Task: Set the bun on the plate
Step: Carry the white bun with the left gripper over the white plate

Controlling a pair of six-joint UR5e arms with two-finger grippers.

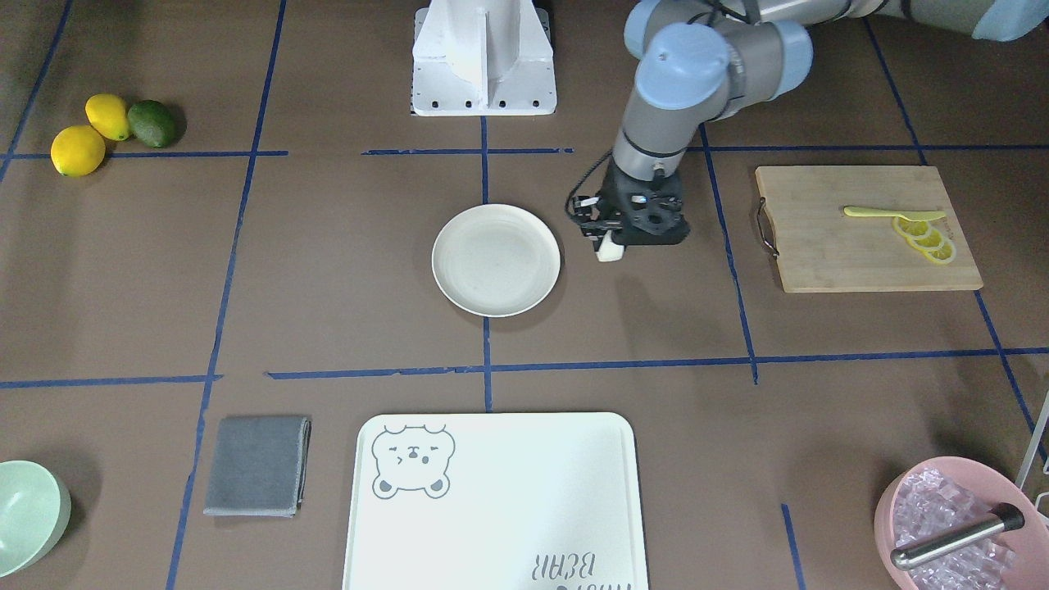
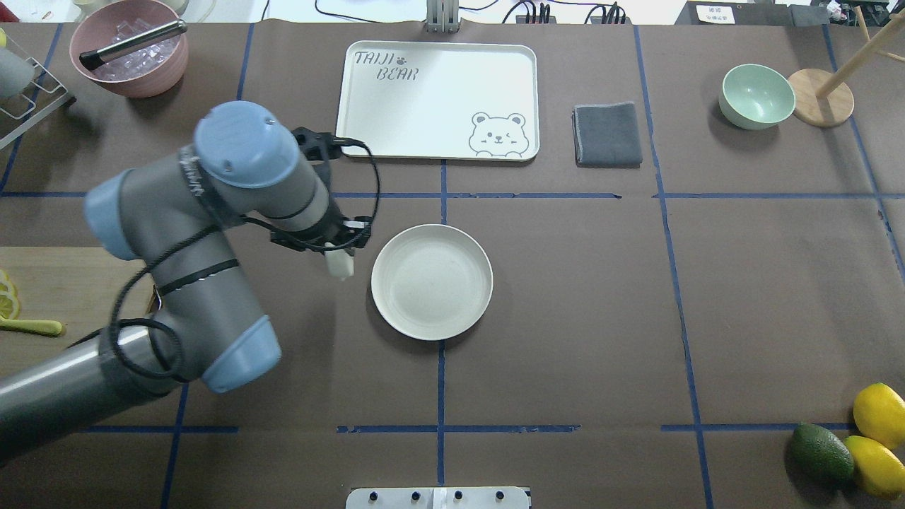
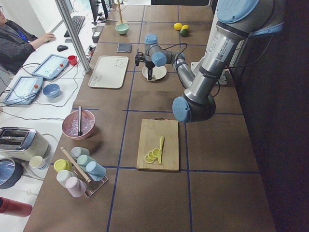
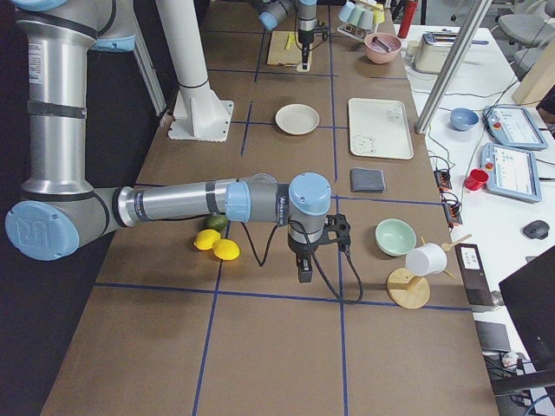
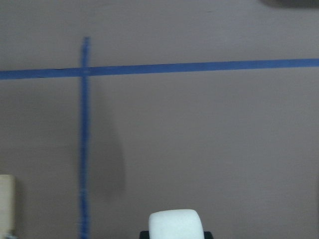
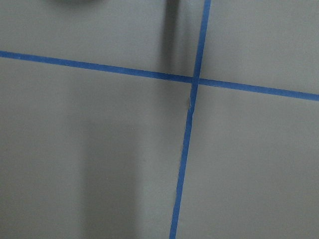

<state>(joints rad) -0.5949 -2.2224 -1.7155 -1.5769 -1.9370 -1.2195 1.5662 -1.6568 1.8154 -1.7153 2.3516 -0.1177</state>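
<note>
On the brown taped table (image 2: 601,318), the left gripper (image 2: 338,254) is pinching the bun (image 2: 341,267), hanging just beside the plate (image 2: 431,281), not over it; the right gripper (image 4: 305,274) is pointing downward far off, its opening impossible to tell

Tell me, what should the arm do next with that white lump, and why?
The left gripper holds the bun beside the plate, over bare table. Probably it should carry the bun sideways until it hangs above the empty plate.
</note>
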